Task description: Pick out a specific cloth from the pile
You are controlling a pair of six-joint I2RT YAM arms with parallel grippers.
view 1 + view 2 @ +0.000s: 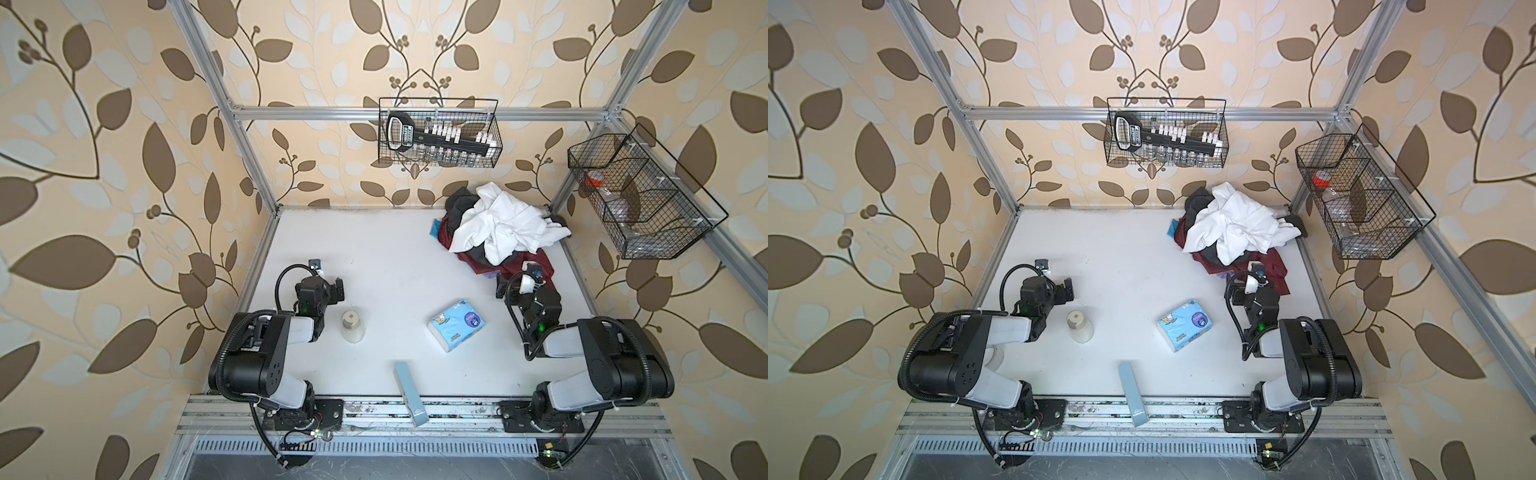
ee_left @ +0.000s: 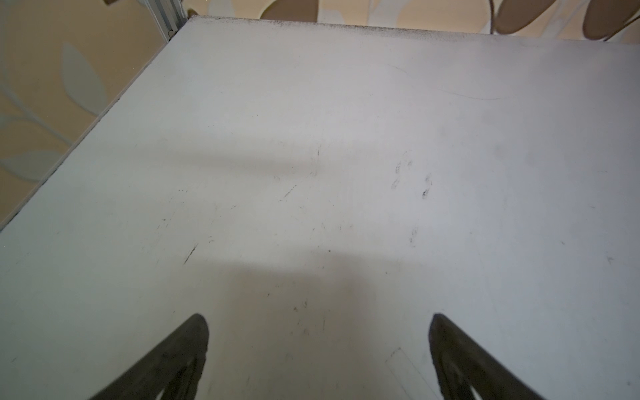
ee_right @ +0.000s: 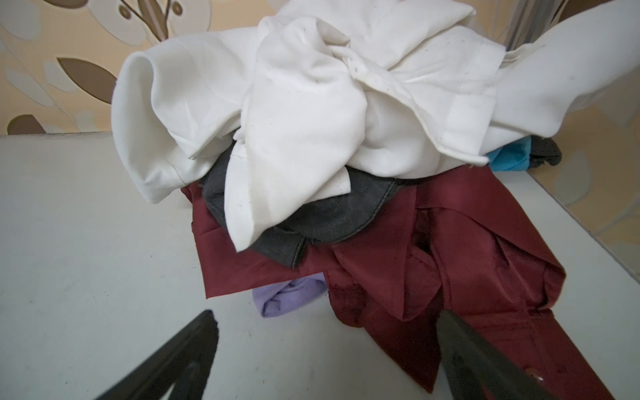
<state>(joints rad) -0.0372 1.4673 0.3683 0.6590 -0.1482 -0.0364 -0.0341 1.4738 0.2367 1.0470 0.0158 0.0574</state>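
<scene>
The pile (image 1: 505, 226) sits at the table's (image 1: 374, 249) 1-2 o'clock corner in both top views. The cloth (image 3: 332, 214), charcoal-grey, is in the pile's mid layer: under the white cloth (image 3: 311, 104), on top of the maroon cloth (image 3: 467, 249); dark bits also show at the pile's 11 o'clock edge. R gripper (image 3: 327, 329) is at the pile's 6 o'clock edge, fingers wide apart, facing the garments, w/ a lilac scrap (image 3: 287, 294) btwn it & the cloth. L gripper (image 2: 318, 322) is at approx 9 o'clock, fingers apart over the table. Tissue pack (image 1: 456, 329) lies near centre, bottle (image 1: 352, 326) just beside the L arm.
</scene>
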